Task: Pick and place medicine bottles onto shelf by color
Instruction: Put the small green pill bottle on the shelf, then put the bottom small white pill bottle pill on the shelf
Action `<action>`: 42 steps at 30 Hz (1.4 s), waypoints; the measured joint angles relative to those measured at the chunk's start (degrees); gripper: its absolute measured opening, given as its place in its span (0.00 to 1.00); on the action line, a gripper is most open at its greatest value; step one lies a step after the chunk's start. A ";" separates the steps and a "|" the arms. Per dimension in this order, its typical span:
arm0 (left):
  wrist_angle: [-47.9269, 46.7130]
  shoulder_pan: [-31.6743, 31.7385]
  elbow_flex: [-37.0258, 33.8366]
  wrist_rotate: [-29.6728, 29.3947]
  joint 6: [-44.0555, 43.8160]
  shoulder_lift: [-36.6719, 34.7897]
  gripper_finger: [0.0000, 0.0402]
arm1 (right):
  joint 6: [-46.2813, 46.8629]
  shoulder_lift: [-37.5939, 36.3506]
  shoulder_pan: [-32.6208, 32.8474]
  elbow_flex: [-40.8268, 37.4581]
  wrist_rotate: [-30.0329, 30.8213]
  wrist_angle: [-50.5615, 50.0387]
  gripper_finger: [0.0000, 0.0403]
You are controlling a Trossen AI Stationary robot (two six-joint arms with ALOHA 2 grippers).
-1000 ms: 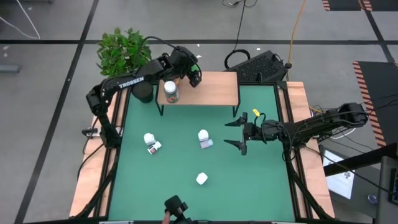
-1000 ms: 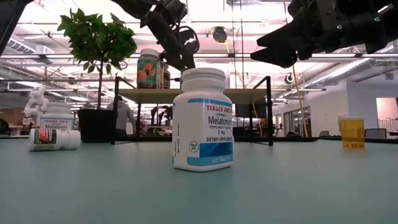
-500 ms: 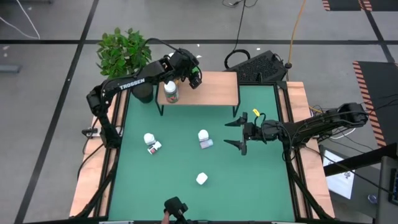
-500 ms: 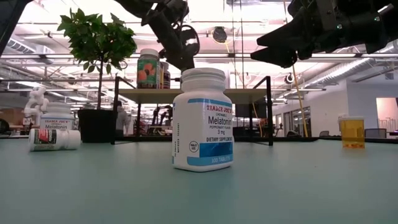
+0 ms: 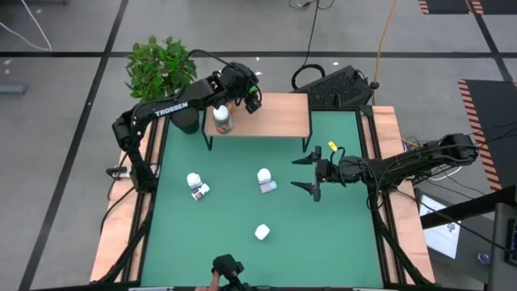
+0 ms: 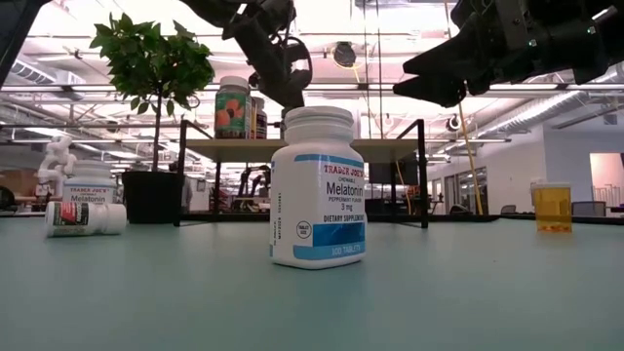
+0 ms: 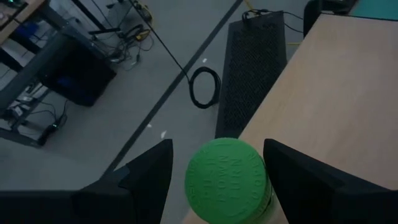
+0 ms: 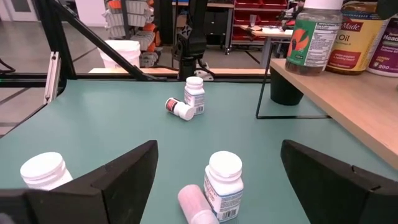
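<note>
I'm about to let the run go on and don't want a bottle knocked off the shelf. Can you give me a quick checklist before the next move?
1. Left gripper over the shelf, fingers either side of the green-capped bottle: ok.
2. Fingers gripping that bottle or clear of it: cannot tell.
3. Bottle with the white cap upright on the shelf's left part: ok.
4. Right gripper open, empty, above the green table: ok.
5. Two bottles ahead of the right gripper, one upright, one lying: not yet shelved, not ok.
6. Pair of bottles on the table's left and the single bottle near the front: not yet shelved, not ok.
</note>
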 joint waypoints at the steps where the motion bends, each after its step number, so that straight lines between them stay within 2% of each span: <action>1: 0.08 0.00 0.00 -0.06 0.04 0.00 0.63 | 0.07 0.00 -0.01 0.00 0.00 -0.12 0.83; 17: -0.02 -0.88 0.02 -1.32 1.76 -0.86 0.63 | 0.38 -0.02 0.02 0.00 1.50 -1.51 0.83; 23: -0.13 -5.23 0.09 -2.22 0.75 -8.08 0.63 | 1.42 0.00 0.02 0.00 1.58 -2.46 0.83; 28: -11.28 -11.63 -0.15 -2.90 -9.02 -17.09 0.63 | 1.96 0.01 0.02 0.00 1.29 -3.23 0.83; 30: -12.20 -15.26 -3.16 -5.30 -16.62 -20.48 0.63 | 2.97 0.01 0.15 0.00 1.25 -3.36 0.83; 34: -6.76 -25.62 -14.15 -18.80 -22.76 -27.99 0.57 | 3.20 0.01 1.44 -0.02 1.20 -3.76 0.83; 36: -3.32 -32.21 -21.20 -23.61 -26.09 -32.19 0.52 | 3.44 0.01 2.51 -0.02 1.10 -3.82 0.83; 40: 15.75 -45.81 -40.01 -29.64 -29.41 -34.65 0.44 | 3.11 0.01 4.35 -0.02 1.04 -3.72 0.83; 42: 27.24 -51.13 -48.94 -29.85 -29.34 -33.24 0.40 | 2.78 0.01 4.84 -0.02 0.82 -3.67 0.83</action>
